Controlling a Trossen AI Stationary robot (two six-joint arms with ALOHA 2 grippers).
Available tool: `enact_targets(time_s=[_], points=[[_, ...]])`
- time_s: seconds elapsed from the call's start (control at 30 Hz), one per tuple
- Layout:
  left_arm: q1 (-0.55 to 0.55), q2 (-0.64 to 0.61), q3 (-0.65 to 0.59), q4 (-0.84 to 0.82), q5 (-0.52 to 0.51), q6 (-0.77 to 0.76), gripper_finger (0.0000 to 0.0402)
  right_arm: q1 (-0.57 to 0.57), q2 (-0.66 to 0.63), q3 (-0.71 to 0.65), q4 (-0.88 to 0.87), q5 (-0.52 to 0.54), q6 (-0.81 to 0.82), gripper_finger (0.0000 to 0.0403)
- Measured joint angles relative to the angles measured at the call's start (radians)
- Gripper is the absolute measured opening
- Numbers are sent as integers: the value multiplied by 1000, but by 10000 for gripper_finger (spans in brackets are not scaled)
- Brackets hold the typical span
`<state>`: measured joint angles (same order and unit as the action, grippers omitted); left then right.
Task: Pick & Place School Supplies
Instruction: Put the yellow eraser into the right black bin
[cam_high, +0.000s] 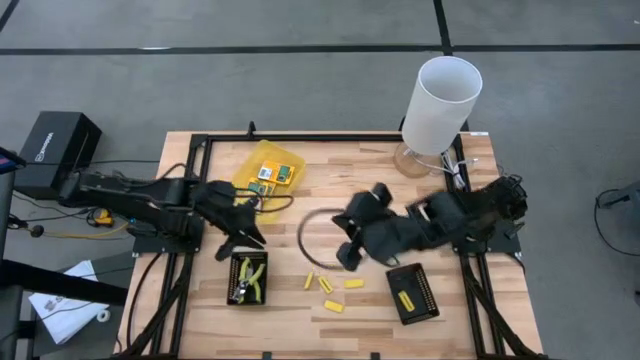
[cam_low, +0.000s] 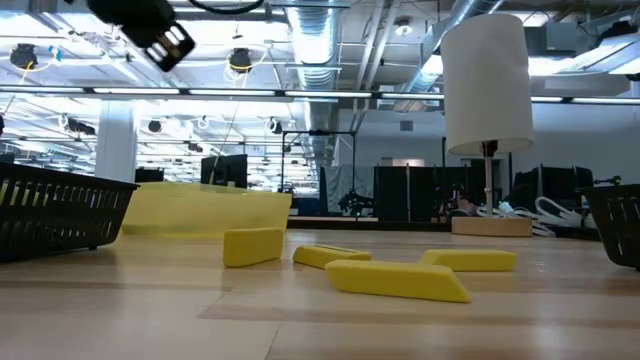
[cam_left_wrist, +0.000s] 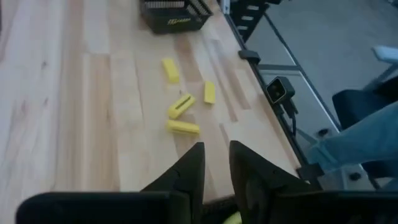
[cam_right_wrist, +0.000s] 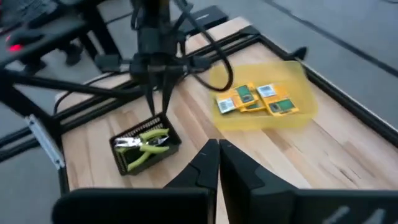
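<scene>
I see the L gripper (cam_high: 243, 240) just above the left tray (cam_high: 236, 284), jaws a little apart, holding nothing; pliers (cam_right_wrist: 144, 144) lie in that tray. R gripper (cam_high: 346, 256) hovers mid-table w/ jaws pressed together, empty. Three packets (cam_right_wrist: 256, 99) sit in the yellow bin (cam_right_wrist: 297, 77) at far left; four yellow stubs (cam_high: 329, 286) lie loose btw the trays, a fifth (cam_high: 404, 300) in the right tray (cam_high: 426, 291).

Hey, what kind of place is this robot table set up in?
Probably an industrial lab or workshop: exposed ceiling pipes and strip lights overhead, dark equipment racks behind the wooden table, and a bare grey floor.
</scene>
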<state>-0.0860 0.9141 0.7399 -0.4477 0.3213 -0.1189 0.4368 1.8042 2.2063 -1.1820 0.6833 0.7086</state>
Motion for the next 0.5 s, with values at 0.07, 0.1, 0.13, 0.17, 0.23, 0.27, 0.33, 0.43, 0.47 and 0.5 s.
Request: enact_targets(time_s=[0.07, 0.1, 0.13, 0.17, 0.23, 0.27, 0.33, 0.43, 0.47, 0.5], points=[[3, -35, 0, -32, -22, -28, 72, -48, 0, 0, 40, -101, -82, 14], [3, -51, 0, -60, -30, -44, 72, -70, 0, 0, 48, -153, -126, 19], [3, -64, 0, -71, -39, -65, 72, -95, 0, -4, 61, -204, -177, 25], [3, -79, 0, -81, -56, -82, 72, -115, -1, -15, 84, -253, -229, 31], [-1, -106, 0, -107, -77, -123, 72, -156, 0, -41, 99, -353, -347, 42], [-1, -120, 0, -106, -90, -139, 72, -174, 11, -53, 113, -403, -406, 48], [0, -141, 0, -109, -101, -176, 73, -208, 28, -77, 109, -509, -518, 56], [2, -172, 0, -119, -119, -215, 72, -237, 63, -100, 79, -630, -695, 62], [2, -181, 0, -132, -128, -227, 72, -243, 78, -100, 51, -658, -757, 63], [2, -183, 0, -150, -133, -240, 73, -248, 100, -100, 35, -679, -821, 63]])
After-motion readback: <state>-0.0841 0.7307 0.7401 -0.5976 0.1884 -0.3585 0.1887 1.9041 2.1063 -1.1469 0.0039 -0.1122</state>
